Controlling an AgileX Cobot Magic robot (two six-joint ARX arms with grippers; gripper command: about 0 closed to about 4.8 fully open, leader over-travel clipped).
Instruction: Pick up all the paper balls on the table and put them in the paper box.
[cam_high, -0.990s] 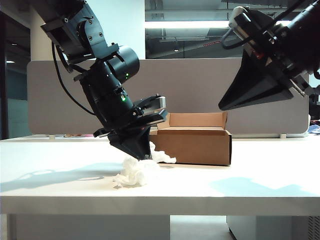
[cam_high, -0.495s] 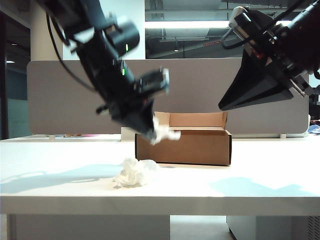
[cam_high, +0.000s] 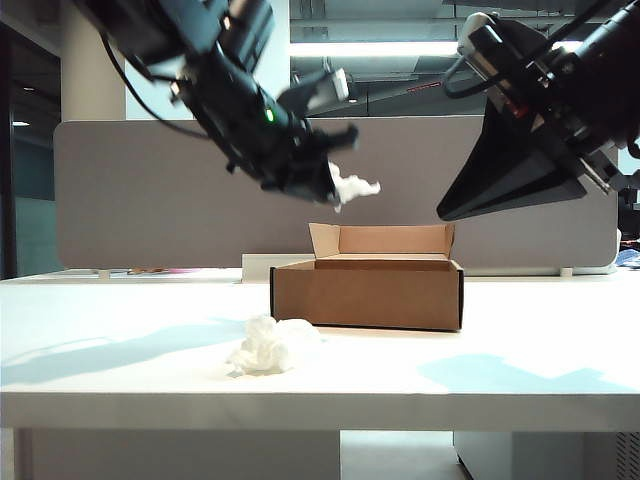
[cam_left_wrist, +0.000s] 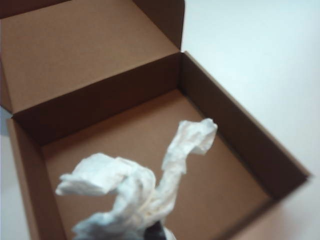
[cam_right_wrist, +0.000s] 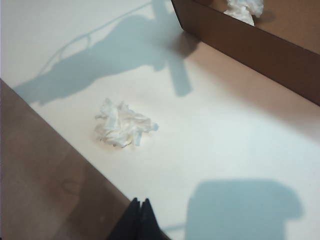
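Left gripper (cam_high: 335, 190): fingers closed tight on one paper ball (cam_high: 356, 187), pinched at its lower end so the loose tails flare free. Carried high, above the near-left part of the paper box (cam_high: 368, 292), apparently for a drop; the left wrist view looks at a slant past the wad (cam_left_wrist: 135, 192) into the bare brown box floor (cam_left_wrist: 210, 165).

Right gripper (cam_right_wrist: 138, 216): fingertips pressed together, nothing between them. Held high on the right of the exterior view (cam_high: 445, 212), well apart from the box, probably parked clear of the other arm's path.

Paper box: open, flaps upright, standing on the table (cam_high: 520, 360).

Remaining paper ball (cam_high: 268, 345): lies on the table in front of the box's left corner, untouched (cam_right_wrist: 122, 125). A white wad (cam_right_wrist: 243, 8) seems already inside the box.
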